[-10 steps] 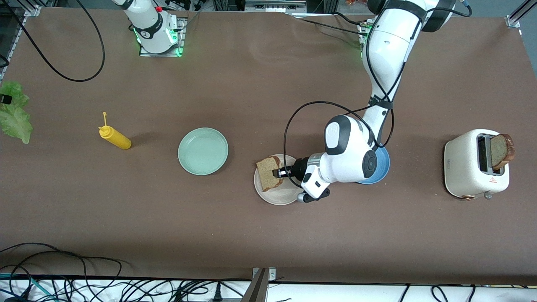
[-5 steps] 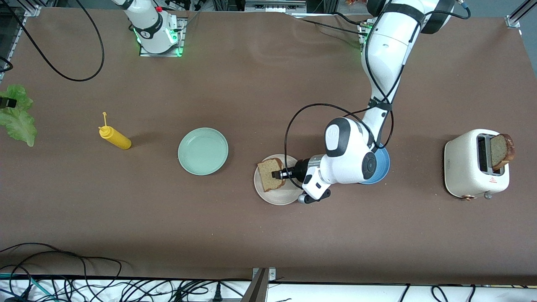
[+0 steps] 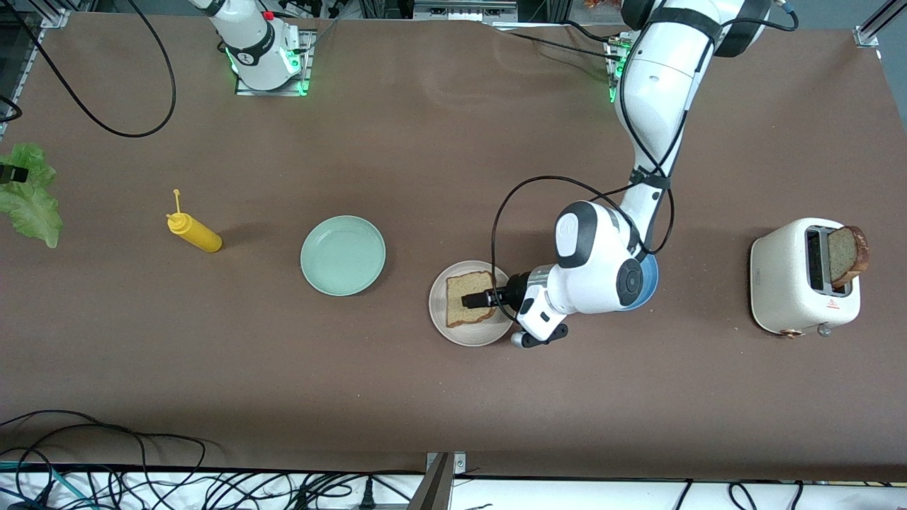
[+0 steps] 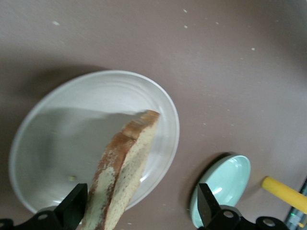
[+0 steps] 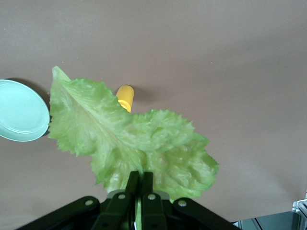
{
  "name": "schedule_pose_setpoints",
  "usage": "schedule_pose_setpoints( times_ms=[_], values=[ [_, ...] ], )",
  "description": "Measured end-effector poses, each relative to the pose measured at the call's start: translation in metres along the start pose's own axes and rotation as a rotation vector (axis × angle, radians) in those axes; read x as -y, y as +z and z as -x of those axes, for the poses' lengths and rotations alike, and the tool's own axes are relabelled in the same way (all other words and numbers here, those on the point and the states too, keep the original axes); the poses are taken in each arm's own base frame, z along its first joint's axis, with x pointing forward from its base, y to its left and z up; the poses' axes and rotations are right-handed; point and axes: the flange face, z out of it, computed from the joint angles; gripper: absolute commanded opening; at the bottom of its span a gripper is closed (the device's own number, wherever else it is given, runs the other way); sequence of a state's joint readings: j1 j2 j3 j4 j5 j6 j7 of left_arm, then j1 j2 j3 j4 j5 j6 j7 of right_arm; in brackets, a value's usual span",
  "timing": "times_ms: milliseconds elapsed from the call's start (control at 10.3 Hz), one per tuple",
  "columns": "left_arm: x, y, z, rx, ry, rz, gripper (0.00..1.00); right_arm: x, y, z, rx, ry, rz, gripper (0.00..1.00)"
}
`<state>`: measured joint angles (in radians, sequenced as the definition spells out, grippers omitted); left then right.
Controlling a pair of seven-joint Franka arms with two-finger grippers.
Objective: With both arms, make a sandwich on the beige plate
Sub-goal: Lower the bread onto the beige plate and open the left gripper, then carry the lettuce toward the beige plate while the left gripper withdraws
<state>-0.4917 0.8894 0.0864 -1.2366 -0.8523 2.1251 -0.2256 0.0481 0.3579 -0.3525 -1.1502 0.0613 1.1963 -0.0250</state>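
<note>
bread slice (image 3: 468, 299) tilted up on edge over beige plate (image 3: 439, 322), mid counter (image 3: 453, 397); left end effector (image 3: 476, 299) low over slice, fingers (image 4: 74, 208) spread apart, slice between them but not gripped; right end effector (image 5: 140, 190) pinched tight on lettuce leaf (image 5: 124, 139), up over right arm's end of counter; second bread slice (image 3: 846, 255) upright in toaster (image 3: 786, 287) at left arm's end; mint green plate (image 3: 343, 255) and yellow bottle (image 3: 193, 232) between lettuce and beige plate
</note>
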Motion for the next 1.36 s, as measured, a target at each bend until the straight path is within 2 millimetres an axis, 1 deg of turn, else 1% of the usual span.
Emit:
schedule_pose_setpoints(
  times_ms=[291, 486, 680, 777, 874, 1068, 1262, 1360],
  values=[
    [0.023, -0.014, -0.009, 0.043, 0.022, -0.096, 1.00, 0.003, 0.000, 0.000, 0.000, -0.006, 0.001, 0.00],
    [0.035, -0.031, -0.013, 0.079, 0.038, -0.160, 1.00, 0.004, 0.000, 0.000, 0.000, -0.007, 0.001, 0.00],
    [0.045, -0.060, -0.015, 0.107, 0.062, -0.246, 1.00, 0.007, 0.001, 0.000, 0.001, 0.011, 0.002, 0.00],
    [0.051, -0.080, -0.016, 0.117, 0.064, -0.280, 1.00, 0.011, 0.001, 0.000, 0.000, 0.021, 0.001, 0.00],
    [0.058, -0.095, -0.016, 0.130, 0.065, -0.320, 1.00, 0.020, 0.000, 0.000, -0.002, 0.036, -0.005, 0.00],
    [0.073, -0.118, -0.018, 0.136, 0.079, -0.433, 1.00, 0.047, 0.000, 0.002, -0.006, 0.095, -0.029, 0.00],
    [0.083, -0.139, -0.017, 0.131, 0.092, -0.537, 1.00, 0.080, 0.001, 0.004, 0.003, 0.162, -0.082, 0.00],
    [0.089, -0.154, -0.019, 0.123, 0.089, -0.577, 1.00, 0.099, 0.002, 0.002, 0.001, 0.206, -0.120, 0.00]
  ],
)
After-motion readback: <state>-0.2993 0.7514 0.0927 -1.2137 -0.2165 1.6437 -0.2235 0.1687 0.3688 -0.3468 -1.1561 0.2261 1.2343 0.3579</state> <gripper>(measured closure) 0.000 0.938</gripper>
